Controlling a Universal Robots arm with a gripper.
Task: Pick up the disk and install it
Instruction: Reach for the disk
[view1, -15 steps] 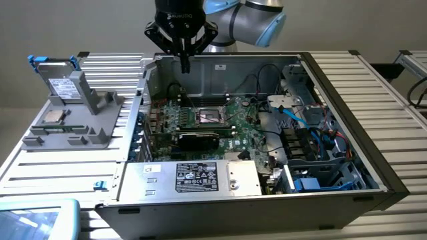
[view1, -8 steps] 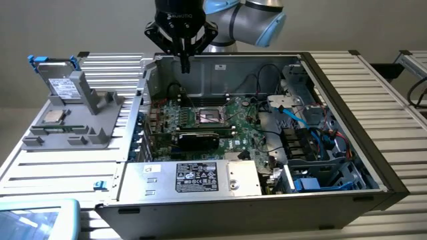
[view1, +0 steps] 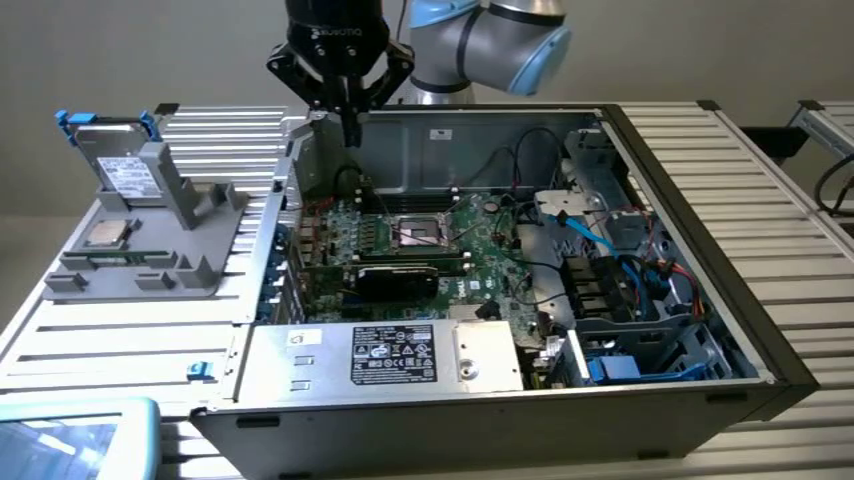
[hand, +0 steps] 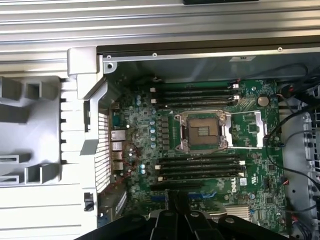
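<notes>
The claw (view1: 350, 128) hangs closed and empty over the open computer case (view1: 694, 200), while the disk (view1: 123, 170) stands in its holder.

The disk stands upright on its edge in a slot of the grey plastic holder (view1: 160, 255) at the exterior view's left, well apart from the claw. I think it is kept so to leave its flat silver faces free for a grip. It has blue plastic rails along its edges and a white label on its face. The case lies on its side on the ribbed metal tabletop (view1: 120, 340), so the green motherboard (view1: 454, 250) is reachable from above. The dark fingers (hand: 173, 201) meet over the board.
</notes>
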